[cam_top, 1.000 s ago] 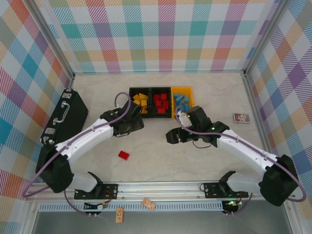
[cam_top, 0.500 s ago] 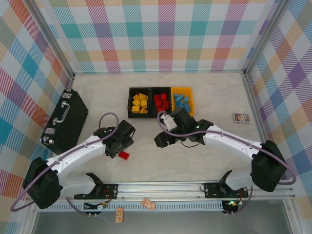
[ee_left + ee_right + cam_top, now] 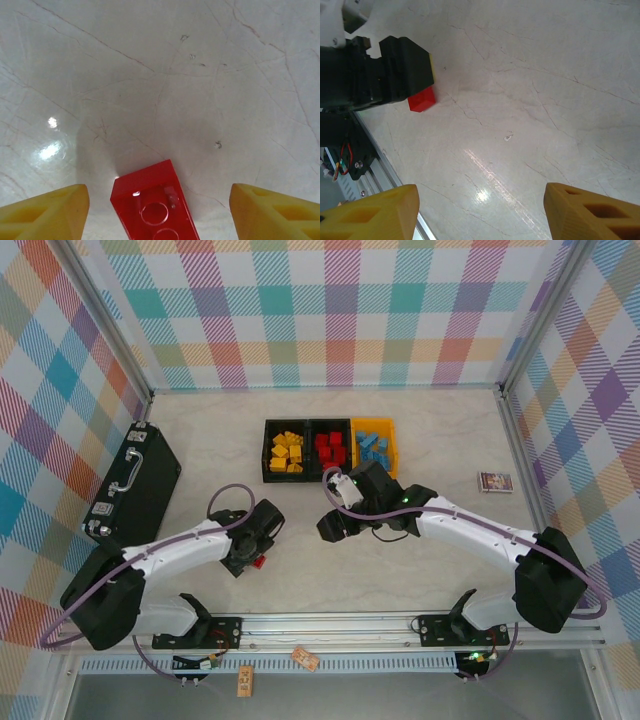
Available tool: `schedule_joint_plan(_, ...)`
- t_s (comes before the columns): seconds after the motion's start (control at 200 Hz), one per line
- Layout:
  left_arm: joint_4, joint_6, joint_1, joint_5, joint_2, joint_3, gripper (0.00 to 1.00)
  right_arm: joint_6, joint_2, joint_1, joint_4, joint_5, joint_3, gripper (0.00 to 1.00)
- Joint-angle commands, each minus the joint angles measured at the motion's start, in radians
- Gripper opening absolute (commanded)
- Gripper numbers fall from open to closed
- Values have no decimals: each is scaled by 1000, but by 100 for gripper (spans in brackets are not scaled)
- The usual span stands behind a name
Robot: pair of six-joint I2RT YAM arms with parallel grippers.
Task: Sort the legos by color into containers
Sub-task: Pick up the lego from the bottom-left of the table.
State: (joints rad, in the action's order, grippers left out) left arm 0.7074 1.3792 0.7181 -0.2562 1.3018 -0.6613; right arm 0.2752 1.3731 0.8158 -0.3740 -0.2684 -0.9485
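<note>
**A:** One table [image 3: 440,430] carries everything. What is the biggest thing on it?

**B:** A black briefcase [image 3: 135,485] lying along the left edge. Then three bins stand in a row toward the far edge: the left bin [image 3: 268,452] holds yellow bricks [image 3: 287,452], the middle bin [image 3: 330,424] holds red bricks [image 3: 331,450], and the yellow bin [image 3: 392,446] holds blue bricks [image 3: 372,448].

**A:** And the pincers?

**B:** The left pincer [image 3: 160,212] is low over the table, left of centre and toward the near edge. Its fingers are spread wide and grip nothing. The right pincer [image 3: 481,214] hangs near the middle, equally wide and empty.

**A:** Where is the loose red brick [image 3: 152,205]?

**B:** It lies flat on the table, hollow underside up, between the left pincer's fingertips and touching neither. A small card [image 3: 495,481] lies near the right edge.
</note>
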Motion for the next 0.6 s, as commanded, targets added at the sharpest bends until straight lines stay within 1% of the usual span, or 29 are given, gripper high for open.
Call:
schedule_joint_plan(0.0,-31,23,8,-15,38,19,71,-10,6,7,14,6,-16,67)
schedule_joint_plan(0.11,-49,21,11,-15,61,18,63,-8,-2,6,15,12,-9,67)
schedule_joint_plan(0.18,-56,18,14,-16,69,16,55,-6,-7,6,14,17,-3,67)
schedule_joint_plan(0.385,-74,9,18,-16,91,16,38,-4,-15,7,15,24,5,67)
schedule_joint_plan(0.515,-76,-11,19,-15,86,2,33,1,-31,6,14,31,8,67)
schedule_joint_plan(0.595,-58,-35,19,-29,76,-25,32,12,-48,3,12,40,14,67)
